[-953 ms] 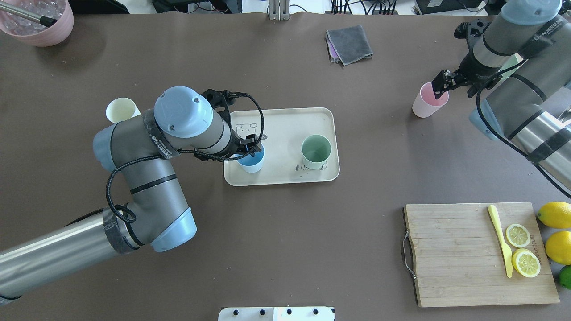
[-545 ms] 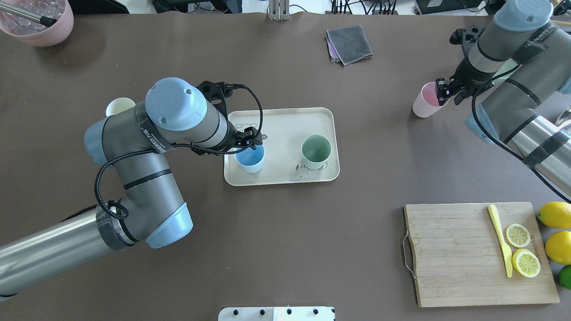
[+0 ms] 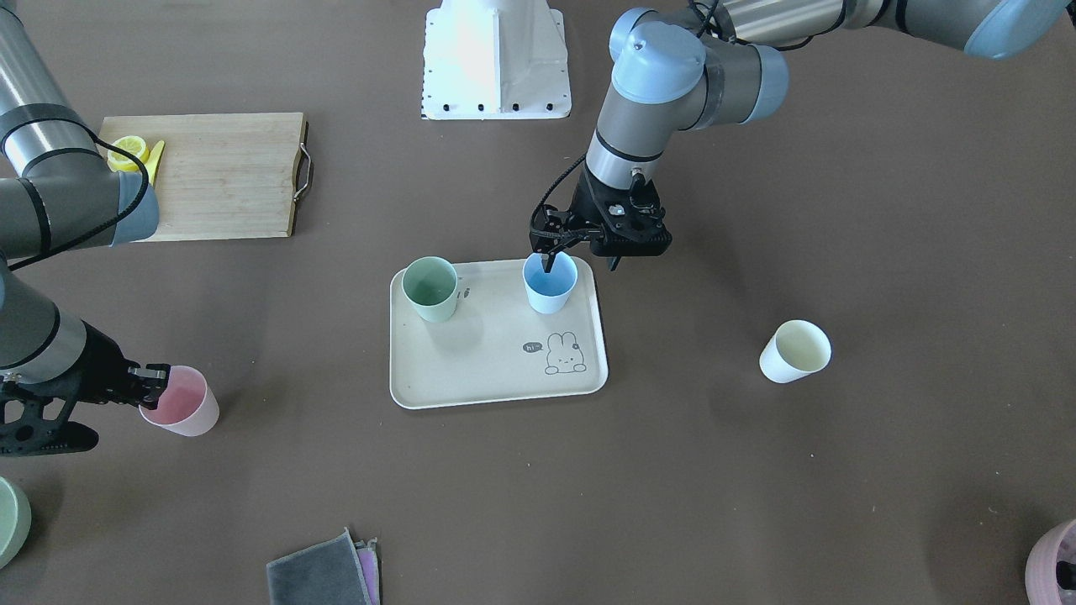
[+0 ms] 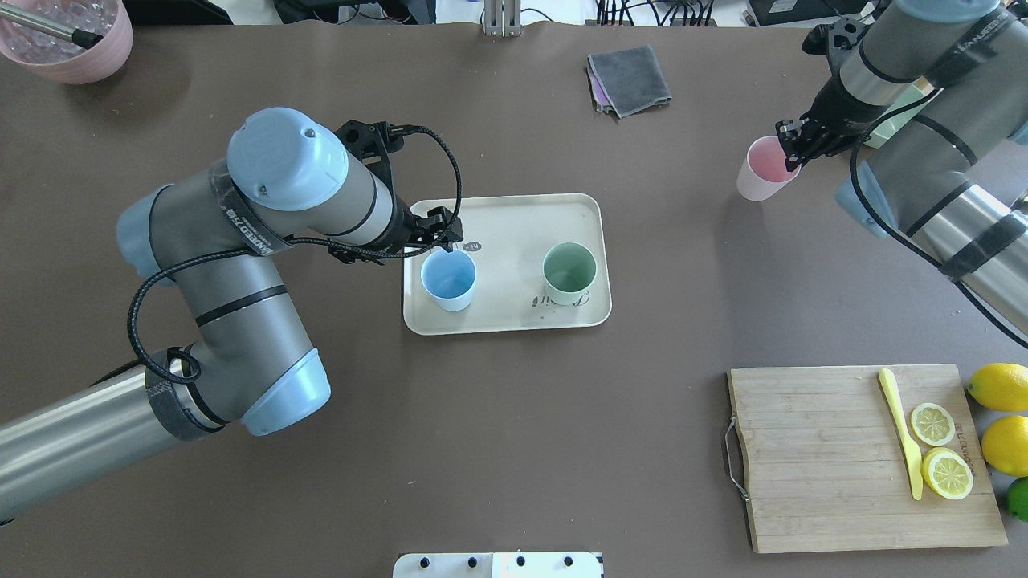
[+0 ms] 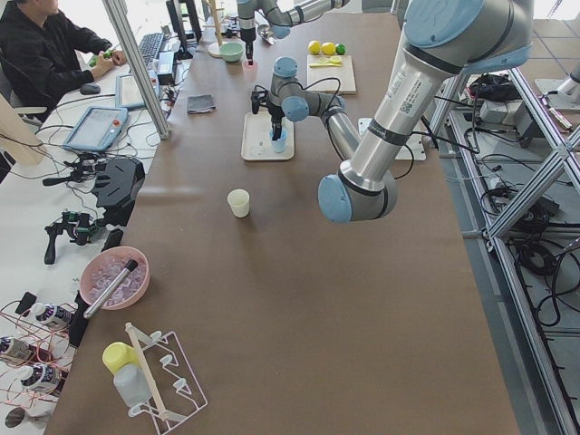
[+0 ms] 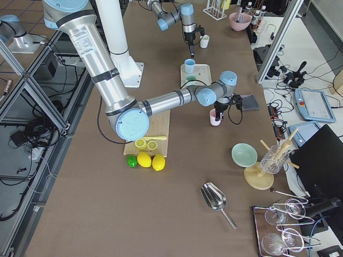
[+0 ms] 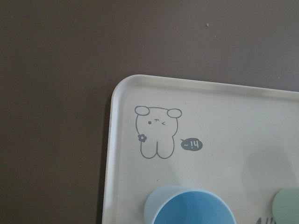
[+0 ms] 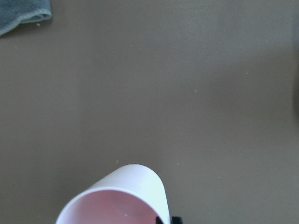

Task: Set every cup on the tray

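The cream tray (image 4: 514,217) holds the light blue cup (image 4: 449,279) and the mint green cup (image 4: 569,273), both upright. My left gripper (image 4: 440,234) is open and empty, just above the blue cup's far rim; in the front view (image 3: 582,262) one fingertip hangs over the blue cup (image 3: 550,283). My right gripper (image 4: 791,148) is shut on the rim of the pink cup (image 4: 763,170), which stands upright at the far right, off the tray. The cream-white cup (image 3: 794,351) stands on the table off the tray; my left arm hides it in the overhead view.
A bamboo cutting board (image 4: 835,457) with a yellow knife and lemon slices lies at the near right, with whole lemons (image 4: 1000,387) beside it. A grey cloth (image 4: 629,79) lies at the far middle. A pink bowl (image 4: 68,36) is at the far left corner.
My left gripper has let go of the blue cup and drawn up and back off it. My right gripper has shut on the pink cup's rim and shifted it slightly farther away.
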